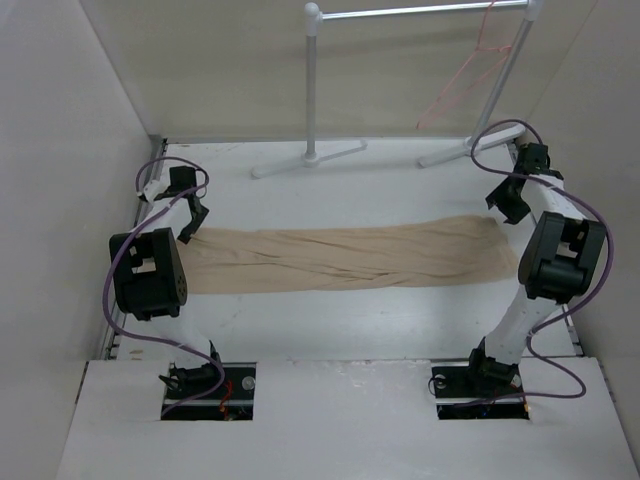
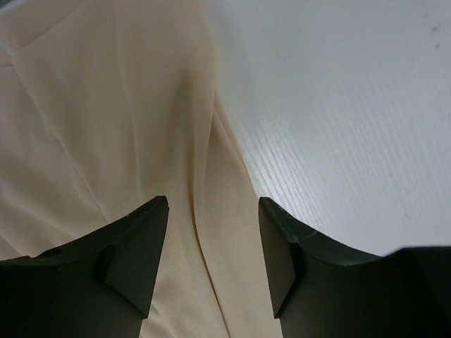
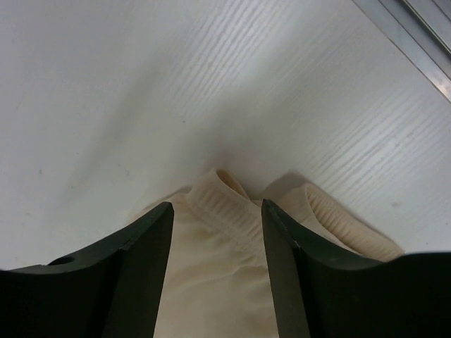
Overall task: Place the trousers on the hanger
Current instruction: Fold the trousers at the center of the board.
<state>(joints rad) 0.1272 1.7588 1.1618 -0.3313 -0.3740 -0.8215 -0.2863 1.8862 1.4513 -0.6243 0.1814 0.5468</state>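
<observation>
Overhead, the trousers (image 1: 350,258) lie flat on the white table (image 1: 400,325), stretched across its middle from 9 o'clock to 3 o'clock. The left arm is folded with its elbow raised, and its wrist bends down so that the left gripper (image 1: 188,228) points at the cloth's 9 o'clock end. Its jaws stand apart, with folded cloth showing between them in the wrist view. The right arm is folded the same way, and the right gripper (image 1: 510,208) hangs over the 3 o'clock end. Its jaws are also apart, straddling one ribbed hem, with a second hem just beside it. The hanger (image 1: 468,72) hangs tilted on the white rack (image 1: 315,90) at about 1 o'clock, well apart from the trousers.
</observation>
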